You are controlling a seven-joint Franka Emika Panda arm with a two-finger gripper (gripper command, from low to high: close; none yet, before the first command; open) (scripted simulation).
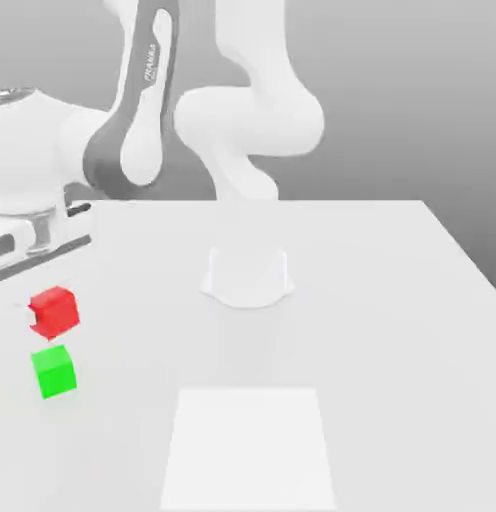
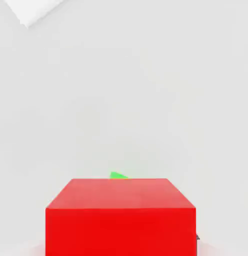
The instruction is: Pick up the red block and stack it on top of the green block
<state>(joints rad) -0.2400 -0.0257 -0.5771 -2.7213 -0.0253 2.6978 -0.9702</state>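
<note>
The red block [image 1: 55,310] hangs a little above the table at the exterior view's left, with my gripper [image 1: 50,316] shut on it below the white hand [image 1: 32,235]. The green block [image 1: 54,371] rests on the table just beneath it, and a narrow gap separates the two. In the hand view the red block [image 2: 121,220] sits close up, with a small green block corner [image 2: 117,175] peeking out past its far edge.
The arm's white base [image 1: 248,275] stands at the middle of the white table [image 1: 392,300]. A paler white rectangle [image 1: 250,445] lies on the table near its front edge. The table's right edge runs diagonally at the exterior view's right.
</note>
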